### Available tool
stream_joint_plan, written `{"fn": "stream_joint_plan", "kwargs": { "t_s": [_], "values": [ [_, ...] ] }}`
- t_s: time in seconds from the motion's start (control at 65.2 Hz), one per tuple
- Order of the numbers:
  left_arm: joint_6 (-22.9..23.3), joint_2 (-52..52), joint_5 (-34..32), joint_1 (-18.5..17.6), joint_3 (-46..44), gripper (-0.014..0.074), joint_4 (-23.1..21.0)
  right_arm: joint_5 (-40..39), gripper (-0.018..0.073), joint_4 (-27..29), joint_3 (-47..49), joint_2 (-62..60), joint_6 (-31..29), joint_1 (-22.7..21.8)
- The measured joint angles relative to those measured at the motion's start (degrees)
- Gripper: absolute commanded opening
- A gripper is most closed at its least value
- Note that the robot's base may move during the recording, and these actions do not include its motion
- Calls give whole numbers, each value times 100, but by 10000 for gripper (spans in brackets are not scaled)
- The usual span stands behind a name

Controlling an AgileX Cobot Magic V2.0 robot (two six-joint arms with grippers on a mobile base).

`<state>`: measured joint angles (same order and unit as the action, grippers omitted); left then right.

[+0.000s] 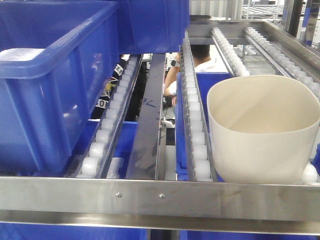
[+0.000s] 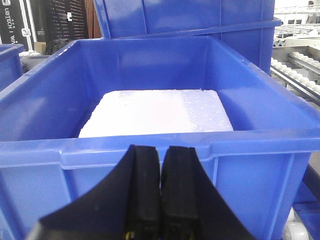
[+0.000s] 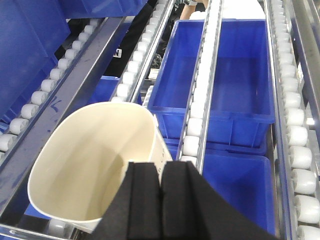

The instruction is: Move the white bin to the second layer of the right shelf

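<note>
Front rail [image 1: 160, 197] is the landmark. Just behind it, at its right end, the white bin [image 1: 263, 134] sits on the roller lanes [image 1: 195, 130] of the shelf, tipped a bit. Right gripper [image 3: 160, 200] hovers off to the bin's right, fingers pressed together, holding nothing. Left gripper [image 2: 160, 190] is pinched closed too, facing the blue crate [image 2: 165, 135] with a white foam slab [image 2: 155, 112]. Looks like placement's basically done; next I'd back the right arm away cleanly without nudging the bin.

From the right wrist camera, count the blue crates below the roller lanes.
2 whole ones: an empty blue crate farther back under the rollers, another blue crate nearer, right of the white bin. More may be hidden beneath the lanes.
</note>
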<state>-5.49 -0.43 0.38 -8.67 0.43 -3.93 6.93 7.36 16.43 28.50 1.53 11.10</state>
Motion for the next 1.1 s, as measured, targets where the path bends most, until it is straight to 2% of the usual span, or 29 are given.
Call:
{"fn": "stream_joint_plan", "kwargs": {
  "t_s": [0.291,0.72,0.95,1.104],
  "values": [
    [0,0,0,0,0,85,0,0,20,0,-42,-177,0,0],
    [0,0,0,0,0,85,0,-242,20,0,-1539,-1931,0,-1056],
    [0,0,0,0,0,85,0,-73,20,11,-1814,-2834,0,-1349],
    [0,0,0,0,0,85,0,53,20,11,-1814,-2910,0,-1439]
  ]
}}
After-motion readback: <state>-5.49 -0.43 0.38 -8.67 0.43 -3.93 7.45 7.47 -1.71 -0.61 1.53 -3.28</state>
